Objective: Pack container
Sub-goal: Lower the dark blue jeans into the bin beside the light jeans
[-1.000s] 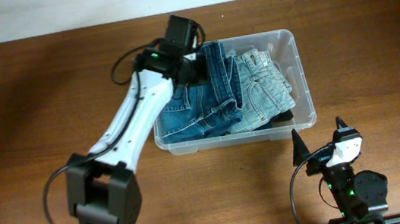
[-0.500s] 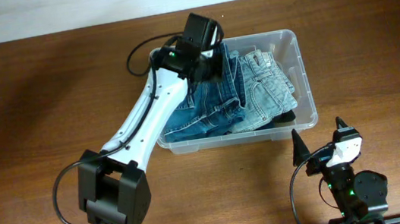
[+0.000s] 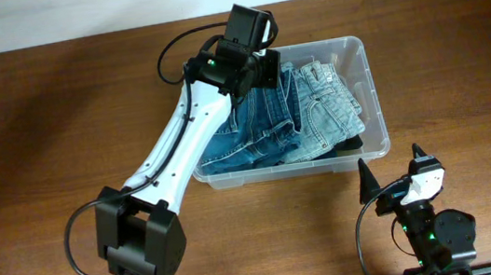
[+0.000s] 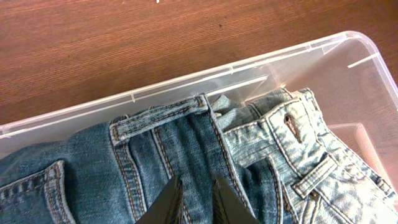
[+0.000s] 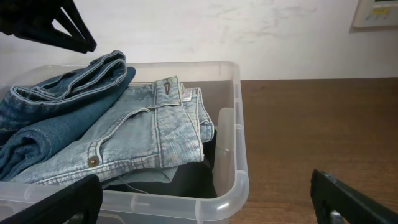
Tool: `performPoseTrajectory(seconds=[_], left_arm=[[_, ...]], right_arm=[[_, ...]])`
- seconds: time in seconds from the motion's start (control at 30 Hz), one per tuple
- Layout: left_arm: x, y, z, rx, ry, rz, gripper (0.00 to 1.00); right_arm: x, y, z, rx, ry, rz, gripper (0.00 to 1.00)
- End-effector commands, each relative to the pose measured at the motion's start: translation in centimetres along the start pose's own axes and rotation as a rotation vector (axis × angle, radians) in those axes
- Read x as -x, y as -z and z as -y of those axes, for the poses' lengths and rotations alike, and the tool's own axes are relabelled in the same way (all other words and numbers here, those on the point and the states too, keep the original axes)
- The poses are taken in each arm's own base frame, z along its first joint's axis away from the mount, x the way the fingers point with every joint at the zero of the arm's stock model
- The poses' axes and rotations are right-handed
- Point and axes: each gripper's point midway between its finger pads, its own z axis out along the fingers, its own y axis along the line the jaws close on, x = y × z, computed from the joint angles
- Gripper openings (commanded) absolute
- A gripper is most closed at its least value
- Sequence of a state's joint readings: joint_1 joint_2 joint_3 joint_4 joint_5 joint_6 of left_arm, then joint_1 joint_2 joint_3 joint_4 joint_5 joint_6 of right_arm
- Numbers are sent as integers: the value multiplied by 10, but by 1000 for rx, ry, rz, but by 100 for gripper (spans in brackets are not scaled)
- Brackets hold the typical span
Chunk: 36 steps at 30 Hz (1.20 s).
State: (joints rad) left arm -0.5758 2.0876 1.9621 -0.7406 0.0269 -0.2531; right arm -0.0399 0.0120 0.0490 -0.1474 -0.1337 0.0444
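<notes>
Left gripper (image 4: 198,188) moved to the container's (image 3: 370,94) far rim, pinched together over dark jeans (image 4: 155,155).
Its length runs along the white wall (image 3: 24,19), on a wooden bench (image 3: 39,135); right gripper (image 3: 389,159) gapes wide.

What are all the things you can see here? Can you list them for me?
container: one, clear plastic, on the far part of the table.
dark blue jeans: one pair, in the container's left part, lying partly over the lighter pair.
light blue jeans: one pair, in the container's right part.
dark cloth: one, blackish, under the light blue jeans at the container's right end.
table: one, brown wood.
wall: one, white, behind the table.
left arm: one, white and black, reaching over the container.
left gripper: one, black, fingers almost together, at the dark blue jeans.
right gripper: one, black, open, in front of the container.
</notes>
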Motion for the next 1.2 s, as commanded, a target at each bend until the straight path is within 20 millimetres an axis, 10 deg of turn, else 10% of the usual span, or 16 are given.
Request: performPoseTrajectory(seconds=[0.0,0.33,0.8,1.17], left_arm=[[-12,-26,1,2,-20,-39,17],[-40,-52,-1,4,-21,-134,17],[-24,44,29,-109,-29,-113,17],[-70,32,48,-109,-64,-273,17]], right_arm=[[-1,0,0,5,7,2,98],[-1,0,0,5,7,2,98],[-1,0,0,5,7,2,99],[-1,0,0,5,7,2,99]])
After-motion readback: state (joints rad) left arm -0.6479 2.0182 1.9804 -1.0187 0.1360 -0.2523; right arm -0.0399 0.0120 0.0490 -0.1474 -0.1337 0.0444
